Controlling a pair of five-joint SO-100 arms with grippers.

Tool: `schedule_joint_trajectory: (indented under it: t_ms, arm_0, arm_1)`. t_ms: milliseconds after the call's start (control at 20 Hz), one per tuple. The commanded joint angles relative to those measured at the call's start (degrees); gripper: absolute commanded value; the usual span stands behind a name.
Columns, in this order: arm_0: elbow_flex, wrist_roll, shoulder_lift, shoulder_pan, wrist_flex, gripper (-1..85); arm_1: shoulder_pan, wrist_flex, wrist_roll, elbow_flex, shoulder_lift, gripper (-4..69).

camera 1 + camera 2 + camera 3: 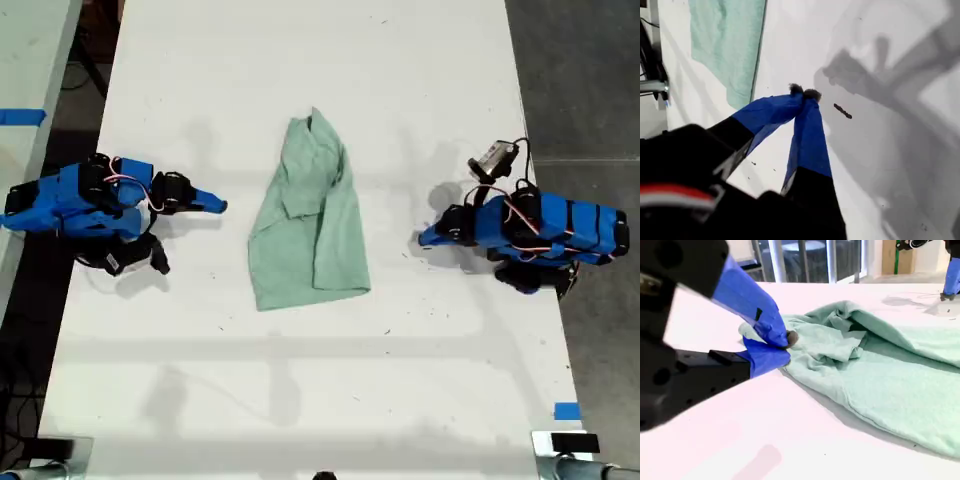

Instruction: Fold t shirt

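While the t shirt (310, 215) lies rumpled and partly folded mid-worktop (420, 80), one blue arm (90, 200) rests at the exterior view's left and another (540, 230) at its right, both apart from the cloth. My first end effector (804, 92) is closed on nothing, its tips meeting over bare worktop beside a dark speck (842, 111). My second end effector (785, 347) is also closed, just beside the shirt's bunched edge.

White table (300, 400) on grey floor (590, 90). Second table (30, 60) beside it at exterior view's left, blue tape (20, 116) on edge. Windows (805, 257) beyond table's far end.
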Motion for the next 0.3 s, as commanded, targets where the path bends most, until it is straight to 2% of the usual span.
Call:
schedule_joint_trajectory:
  t_ms: [0,250]
  arm_0:
    - [0.3,-0.5,0.4,-0.6,-0.6,0.3]
    - [0.3,-0.7,0.4,-0.3,-0.6,0.0]
  arm_1:
    - [-0.2,-0.5,0.9,2.4,0.7,-0.1]
    - [-0.4,-0.5,1.1,2.5,0.7,-0.1]
